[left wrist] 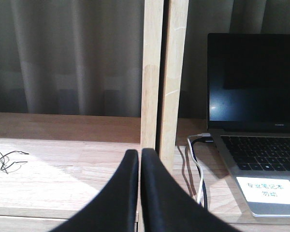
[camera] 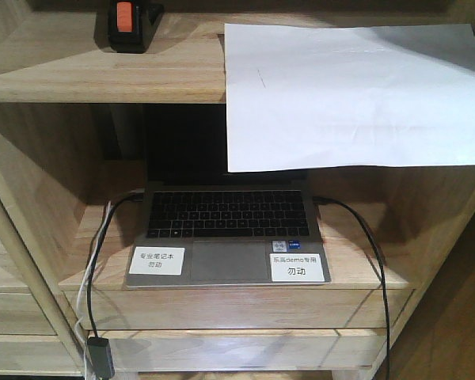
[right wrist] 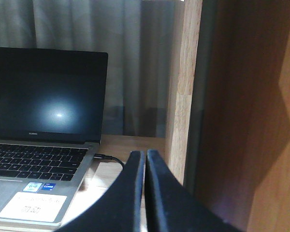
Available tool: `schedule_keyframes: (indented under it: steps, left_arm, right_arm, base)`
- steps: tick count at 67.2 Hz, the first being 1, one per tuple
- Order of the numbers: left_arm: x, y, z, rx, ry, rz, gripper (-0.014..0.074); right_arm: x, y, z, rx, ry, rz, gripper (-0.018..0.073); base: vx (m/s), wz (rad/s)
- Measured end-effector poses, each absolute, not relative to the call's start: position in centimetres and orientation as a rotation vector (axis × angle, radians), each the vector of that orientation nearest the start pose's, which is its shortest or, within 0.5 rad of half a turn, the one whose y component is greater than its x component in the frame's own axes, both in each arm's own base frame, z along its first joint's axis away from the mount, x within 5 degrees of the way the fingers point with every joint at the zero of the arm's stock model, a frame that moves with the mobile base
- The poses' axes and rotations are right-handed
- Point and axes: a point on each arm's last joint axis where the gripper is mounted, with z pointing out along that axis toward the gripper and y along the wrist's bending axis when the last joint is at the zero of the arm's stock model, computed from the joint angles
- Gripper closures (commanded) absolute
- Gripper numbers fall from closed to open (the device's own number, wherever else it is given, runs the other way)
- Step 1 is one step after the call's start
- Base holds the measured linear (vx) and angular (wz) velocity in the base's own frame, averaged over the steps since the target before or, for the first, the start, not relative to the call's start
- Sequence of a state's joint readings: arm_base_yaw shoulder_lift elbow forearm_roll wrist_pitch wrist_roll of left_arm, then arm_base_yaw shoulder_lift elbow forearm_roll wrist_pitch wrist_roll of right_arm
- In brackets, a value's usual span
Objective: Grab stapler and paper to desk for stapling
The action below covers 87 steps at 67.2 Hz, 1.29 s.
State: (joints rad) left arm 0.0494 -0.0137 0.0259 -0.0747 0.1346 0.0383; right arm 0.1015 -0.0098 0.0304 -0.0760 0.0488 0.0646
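Sitting at the left of the upper light-wood shelf point(camera: 79, 75): small black stapler with orange patch point(camera: 132, 24). Its long axis seems to run front-to-back, orange end nearer the camera (top cropped, so unsure). Plain white sheet of paper point(camera: 356, 95) lies well apart to the right, long axis along the shelf, front part overhanging the open grey laptop point(camera: 226, 229). Risks: a nudge slides the sheet off onto the keyboard; a corner pinch crumples it. Left pincer point(left wrist: 139, 153) and right pincer point(right wrist: 145, 153) are pressed together, empty, at laptop level.
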Motion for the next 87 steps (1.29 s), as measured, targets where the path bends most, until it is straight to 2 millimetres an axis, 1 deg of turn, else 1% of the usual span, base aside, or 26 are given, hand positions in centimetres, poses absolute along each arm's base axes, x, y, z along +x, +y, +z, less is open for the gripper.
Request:
schedule_keyframes:
  steps: [67, 71, 82, 87]
  left_arm:
    - [5.6, 0.2, 19.3, -0.063, 1.623, 0.002, 0.0603]
    - [5.6, 0.2, 19.6, -0.063, 1.595, 0.004, 0.0603]
    - [5.5, 0.4, 21.7, -0.07, 1.365, 0.015, 0.0603]
    - [5.3, 0.4, 22.5, -0.07, 1.31, 0.017, 0.0603]
  right_arm:
    - [5.7, 0.5, 19.9, -0.085, 1.551, 0.068, 0.0568]
    - [5.7, 0.5, 19.9, -0.085, 1.551, 0.068, 0.0568]
    - [5.7, 0.5, 19.9, -0.085, 1.551, 0.068, 0.0568]
    - [5.7, 0.5, 19.9, -0.085, 1.551, 0.068, 0.0568]
  base:
    - [0.0, 0.0]
    - [0.0, 0.0]
    - [0.0, 0.0]
    - [0.0, 0.0]
